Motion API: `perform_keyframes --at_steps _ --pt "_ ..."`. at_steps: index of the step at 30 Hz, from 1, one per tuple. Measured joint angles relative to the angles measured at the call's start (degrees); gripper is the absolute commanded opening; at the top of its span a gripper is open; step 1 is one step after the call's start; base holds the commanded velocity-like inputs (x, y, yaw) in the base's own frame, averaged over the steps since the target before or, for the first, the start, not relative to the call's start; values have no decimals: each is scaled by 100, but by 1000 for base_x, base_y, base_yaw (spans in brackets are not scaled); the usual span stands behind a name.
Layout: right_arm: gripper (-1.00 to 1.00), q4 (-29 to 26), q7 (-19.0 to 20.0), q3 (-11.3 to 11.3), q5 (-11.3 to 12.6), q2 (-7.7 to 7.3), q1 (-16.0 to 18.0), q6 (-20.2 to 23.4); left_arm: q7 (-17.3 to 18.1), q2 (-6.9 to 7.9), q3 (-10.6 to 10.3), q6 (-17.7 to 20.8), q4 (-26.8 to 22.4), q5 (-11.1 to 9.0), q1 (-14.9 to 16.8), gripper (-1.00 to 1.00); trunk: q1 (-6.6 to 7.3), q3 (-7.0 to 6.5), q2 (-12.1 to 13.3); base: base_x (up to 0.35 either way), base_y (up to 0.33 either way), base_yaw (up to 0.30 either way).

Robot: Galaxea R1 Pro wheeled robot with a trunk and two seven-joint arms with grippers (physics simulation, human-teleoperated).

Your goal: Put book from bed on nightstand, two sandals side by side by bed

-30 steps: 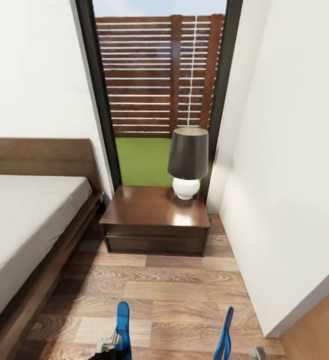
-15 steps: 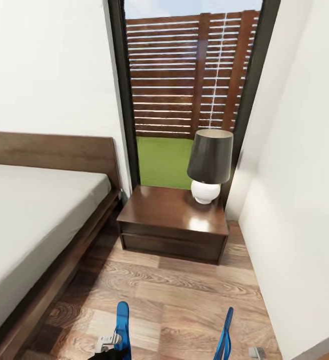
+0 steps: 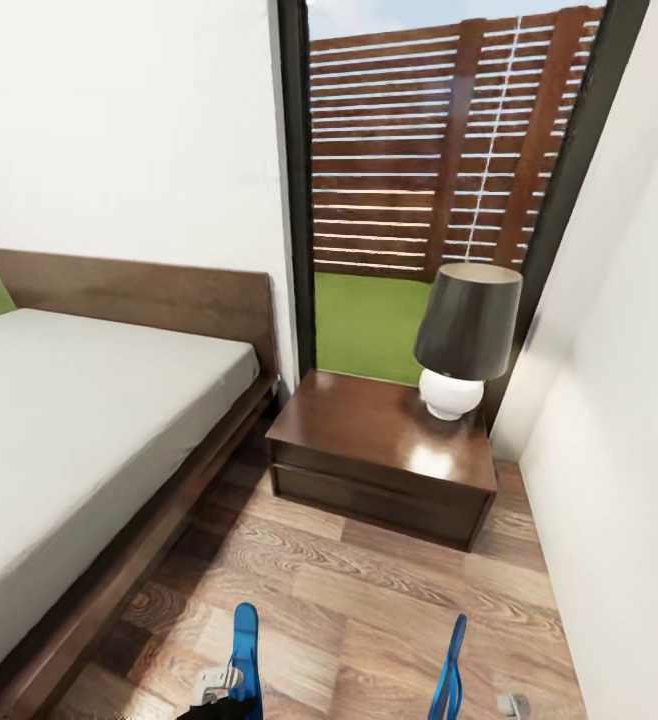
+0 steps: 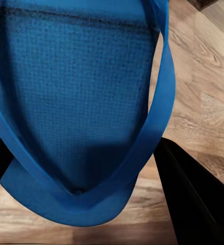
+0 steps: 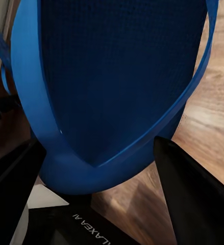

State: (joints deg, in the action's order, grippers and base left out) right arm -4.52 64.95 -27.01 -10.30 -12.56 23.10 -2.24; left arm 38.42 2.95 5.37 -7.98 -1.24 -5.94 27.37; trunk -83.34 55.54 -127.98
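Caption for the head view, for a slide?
Robot carrying two blue sandals toward the nightstand beside the bed.

Sandal (image 4: pixel 76 102): bright blue, finely textured footbed facing the camera, very close up.
Strap (image 4: pixel 160 109): thin blue band looping from 1 o'clock down the side to meet the sole at 6 o'clock in a V.
Left gripper (image 4: pixel 86 204): two black fingers (image 4: pixel 193 199), one at 4 o'clock, one at 8 o'clock, with the sandal's end lying between them.
Floor (image 4: pixel 203 87): grey-brown wood planks, visible from 2 to 6 o'clock behind the sandal.
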Motion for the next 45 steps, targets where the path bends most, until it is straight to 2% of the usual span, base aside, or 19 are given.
perform_keyframes --at_steps 45 --pt "-100 1 0 3 -2 13 0 0 0 -6 -2 -5 0 0 0 -100 0 0 0 7 -19 275"
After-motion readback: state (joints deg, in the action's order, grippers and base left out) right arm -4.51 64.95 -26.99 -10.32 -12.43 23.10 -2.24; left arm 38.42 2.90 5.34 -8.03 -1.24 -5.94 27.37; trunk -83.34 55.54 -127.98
